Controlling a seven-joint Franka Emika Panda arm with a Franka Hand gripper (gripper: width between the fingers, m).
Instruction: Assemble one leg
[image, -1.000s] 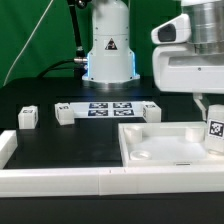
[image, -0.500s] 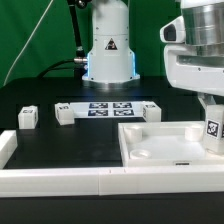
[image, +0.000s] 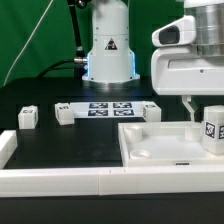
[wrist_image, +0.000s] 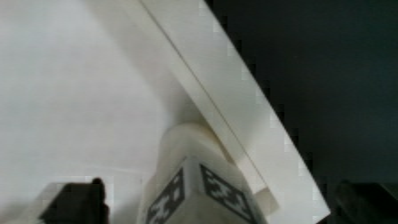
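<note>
The leg (image: 212, 130), a small white block with a black-and-white marker, stands upright at the right edge of the large white tray piece (image: 150, 150). My gripper (image: 205, 112) is low over the leg and open. One finger (image: 188, 107) hangs clear on the exterior view's left of the leg; the other is hidden. In the wrist view the leg (wrist_image: 205, 185) stands between my gripper's (wrist_image: 217, 205) dark fingertips (wrist_image: 80, 200), with a gap on each side. The tray's floor (wrist_image: 89, 90) and rim run past it.
Three more small white blocks stand at the back: two (image: 28, 117) (image: 65, 113) at the exterior view's left and one (image: 152, 110) right of the marker board (image: 108, 108). A long white rail (image: 60, 182) lies along the front. The robot base (image: 108, 50) stands behind.
My gripper has opened wider and has otherwise stayed in place. The leg has stayed in place at the tray's right edge.
</note>
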